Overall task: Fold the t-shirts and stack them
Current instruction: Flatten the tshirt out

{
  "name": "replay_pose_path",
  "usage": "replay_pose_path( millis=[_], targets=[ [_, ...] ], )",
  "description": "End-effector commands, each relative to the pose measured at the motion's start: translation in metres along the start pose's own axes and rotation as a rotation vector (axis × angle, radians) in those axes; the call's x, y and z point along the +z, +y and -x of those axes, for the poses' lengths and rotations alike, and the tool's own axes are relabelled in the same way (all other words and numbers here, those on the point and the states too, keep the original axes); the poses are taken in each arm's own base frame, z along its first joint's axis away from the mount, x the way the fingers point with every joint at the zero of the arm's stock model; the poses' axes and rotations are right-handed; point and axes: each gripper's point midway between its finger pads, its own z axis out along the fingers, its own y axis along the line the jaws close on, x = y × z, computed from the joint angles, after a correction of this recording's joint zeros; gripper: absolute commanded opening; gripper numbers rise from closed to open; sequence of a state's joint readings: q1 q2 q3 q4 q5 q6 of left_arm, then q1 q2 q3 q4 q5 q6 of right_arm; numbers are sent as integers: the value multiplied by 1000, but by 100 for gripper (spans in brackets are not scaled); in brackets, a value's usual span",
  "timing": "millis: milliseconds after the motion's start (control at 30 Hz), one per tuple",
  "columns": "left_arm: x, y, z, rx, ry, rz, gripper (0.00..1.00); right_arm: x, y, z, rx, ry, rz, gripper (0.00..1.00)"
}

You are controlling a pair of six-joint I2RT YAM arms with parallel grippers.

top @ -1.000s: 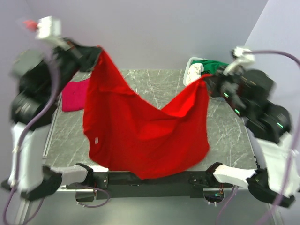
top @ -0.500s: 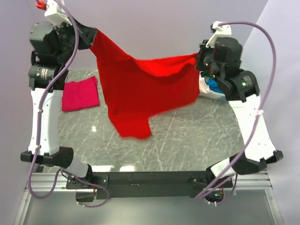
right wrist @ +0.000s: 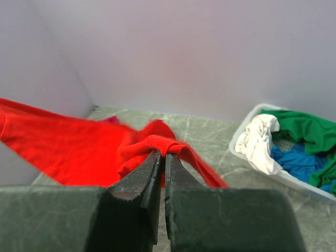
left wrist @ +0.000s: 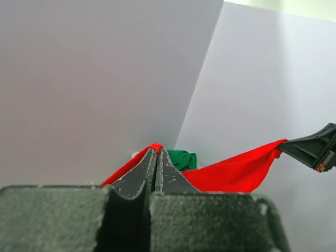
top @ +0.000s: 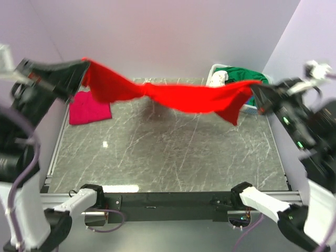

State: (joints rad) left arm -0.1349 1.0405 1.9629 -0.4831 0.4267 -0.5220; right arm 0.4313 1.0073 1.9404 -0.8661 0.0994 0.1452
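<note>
The left hand (left wrist: 156, 153) and right hand (right wrist: 161, 154) are clamped on the red shirt (top: 184, 98), stretched above the worktop (top: 173, 157); pulling wider could tug a corner free.

A table (top: 173, 152) with a dark grey, marble-patterned top crossed by pale veins is seen from above. It is enclosed at the back and on both sides by plain lilac walls (top: 168, 37). A white plastic basket (right wrist: 302, 185) is set in the far right corner of the tabletop, close to where the back and right walls meet. Along the near edge, a silvery metal rail (top: 173, 188) is fitted, and a black bar (top: 168, 201) is mounted just in front of it.
</note>
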Motion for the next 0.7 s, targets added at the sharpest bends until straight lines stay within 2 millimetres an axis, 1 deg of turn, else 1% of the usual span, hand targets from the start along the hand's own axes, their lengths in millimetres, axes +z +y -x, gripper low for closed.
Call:
replay_pose_path(
  millis=[0, 33, 67, 100, 133, 167, 233, 267, 300, 333, 367, 400, 433, 467, 500, 533, 567, 600, 633, 667],
  targets=[
    [-33, -31, 12, 6, -14, -50, 1, -36, 14, 4, 19, -21, 102, 0],
    [-40, -36, 16, 9, -20, -48, 1, -44, 13, 5, 24, -26, 101, 0],
    [-47, -38, 16, 3, -9, -35, 1, -54, 20, 10, 29, -39, 144, 0],
    [-59, -53, 30, 22, -42, -56, 1, -66, 22, 15, 39, -57, 159, 0],
    [-64, -59, 35, 19, -48, -61, 1, -74, 23, 14, 44, -51, 169, 0],
    [-75, -71, 46, 28, -71, -78, 1, -90, 27, 26, 51, -88, 196, 0],
    [-87, -88, 57, 29, -96, -120, 1, -106, 29, 32, 61, -109, 215, 0],
    [-95, -97, 63, 35, -118, -140, 1, -121, 29, 43, 65, -150, 226, 0],
    [-97, -103, 69, 40, -143, -163, 1, -125, 29, 45, 72, -159, 224, 0],
    [-100, -109, 70, 25, -143, -187, 0, -130, 26, 46, 79, -163, 213, 0],
    [-98, -110, 70, 20, -145, -201, 1, -135, 24, 51, 84, -181, 201, 0],
    [-96, -114, 72, 13, -153, -224, 1, -134, 20, 51, 94, -181, 176, 0],
    [-92, -114, 71, 9, -145, -238, 1, -129, 17, 48, 98, -169, 157, 0],
    [-78, -103, 62, -13, -114, -229, 1, -122, 15, 45, 101, -152, 141, 0],
    [-70, -100, 62, -15, -115, -234, 1, -115, 11, 42, 101, -145, 111, 0],
    [-57, -87, 53, -35, -89, -212, 0, -100, 8, 31, 100, -105, 85, 0],
    [-39, -73, 44, -51, -60, -190, 1, -87, 4, 25, 99, -83, 60, 0],
    [-28, -63, 37, -59, -40, -177, 1, -77, 3, 21, 99, -72, 45, 0],
    [-14, -49, 26, -68, -9, -155, 1, -61, -2, 6, 97, -27, 9, 0],
    [5, -30, 11, -87, 33, -126, 1, -46, -5, -4, 92, 9, -17, 0]
  ],
)
